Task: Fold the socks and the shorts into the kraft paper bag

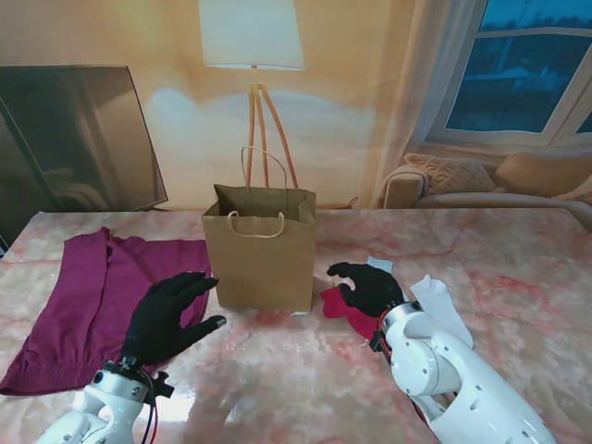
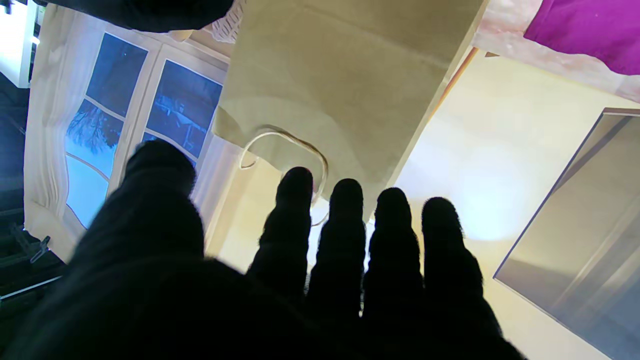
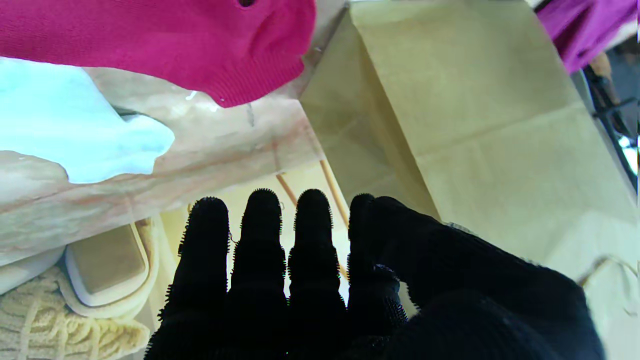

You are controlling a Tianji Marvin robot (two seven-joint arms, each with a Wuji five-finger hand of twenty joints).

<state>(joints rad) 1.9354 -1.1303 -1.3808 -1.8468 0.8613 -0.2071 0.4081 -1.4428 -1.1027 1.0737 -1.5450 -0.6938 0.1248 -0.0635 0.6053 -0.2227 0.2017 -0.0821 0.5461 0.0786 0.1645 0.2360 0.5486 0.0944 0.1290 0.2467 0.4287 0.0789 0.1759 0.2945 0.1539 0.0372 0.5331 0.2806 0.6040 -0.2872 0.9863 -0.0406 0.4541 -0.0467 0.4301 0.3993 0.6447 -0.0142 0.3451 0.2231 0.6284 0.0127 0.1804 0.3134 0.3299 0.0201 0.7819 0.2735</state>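
While the kraft paper bag point(image 1: 260, 248) is standing upright mid-table, left hand point(image 1: 168, 317) hovering with fingers spread and empty over the edge of the magenta shorts point(image 1: 88, 303), right hand point(image 1: 368, 287) hovering fingers apart over the red sock point(image 1: 344, 304), white sock point(image 1: 440, 307) lying just beside.

A pink-veined marble table point(image 1: 518, 268) fills the near part of the stand view. Behind it, against the cream wall, stands a floor lamp point(image 1: 252, 37) with a white shade and slim wooden legs, and a dark flat screen point(image 1: 79, 139) leans at the far left. At the far right a window point(image 1: 532, 65) shows dusky blue behind a pale curtain point(image 1: 435, 74), with a beige sofa point(image 1: 499, 185) under it carrying a knitted cushion point(image 1: 453, 173).
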